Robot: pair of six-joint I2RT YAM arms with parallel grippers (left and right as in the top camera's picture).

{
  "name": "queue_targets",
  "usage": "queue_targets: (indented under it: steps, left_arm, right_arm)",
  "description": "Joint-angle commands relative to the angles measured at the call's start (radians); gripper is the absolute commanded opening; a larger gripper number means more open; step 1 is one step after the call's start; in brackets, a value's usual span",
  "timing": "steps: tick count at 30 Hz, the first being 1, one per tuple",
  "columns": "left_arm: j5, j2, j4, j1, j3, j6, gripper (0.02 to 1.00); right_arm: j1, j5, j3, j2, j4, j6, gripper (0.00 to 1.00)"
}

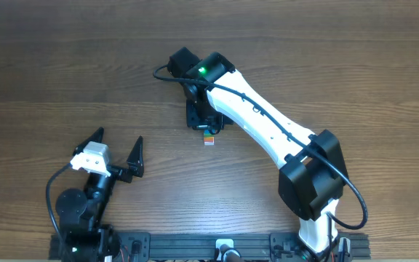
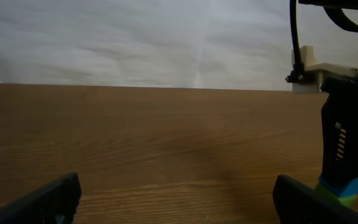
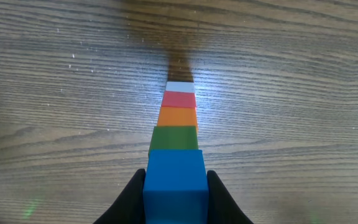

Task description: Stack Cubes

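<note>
You see the smooth, square-edged blue cube [image 3: 174,180] topping a straight column of green [image 3: 175,138], orange [image 3: 178,116], red [image 3: 179,99] and white [image 3: 180,87] cubes on the grained wooden table [image 1: 49,73]. The right gripper [image 3: 174,190] points straight down, fingers clamped on the blue cube's sides. The left gripper [image 1: 118,136] sits near its base, fingers wide apart.

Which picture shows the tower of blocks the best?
The right wrist view. It looks down the whole tower: blue cube on top between the fingers of the right gripper, then green, orange, red, white. The top view shows a tiny bit; the left wrist view a blue-green corner.
</note>
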Motion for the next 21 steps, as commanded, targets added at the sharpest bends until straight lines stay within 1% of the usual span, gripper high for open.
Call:
queue_targets:
  steps: [1,4,10,18,21]
  left_arm:
    - [0.013,-0.009,0.006,-0.005,-0.01,0.015,1.0]
    - [0.013,-0.009,0.006,-0.005,-0.01,0.014,0.998]
    - [0.013,-0.009,0.006,-0.005,-0.01,0.014,0.998]
    - [0.013,-0.009,0.006,-0.005,-0.01,0.015,0.996]
    - [0.013,-0.009,0.006,-0.005,-0.01,0.014,0.998]
  right_arm:
    - [0.009,-0.002,-0.009,-0.032,0.001,0.018,0.009]
    - [0.009,-0.002,-0.009,-0.032,0.001,0.021,0.036]
    - [0.01,-0.002,-0.009,-0.032,0.0,0.021,0.053]
    - [0.011,-0.002,-0.016,-0.032,0.003,0.021,0.172]
    - [0.011,-0.002,-0.023,-0.032,0.005,0.021,0.189]
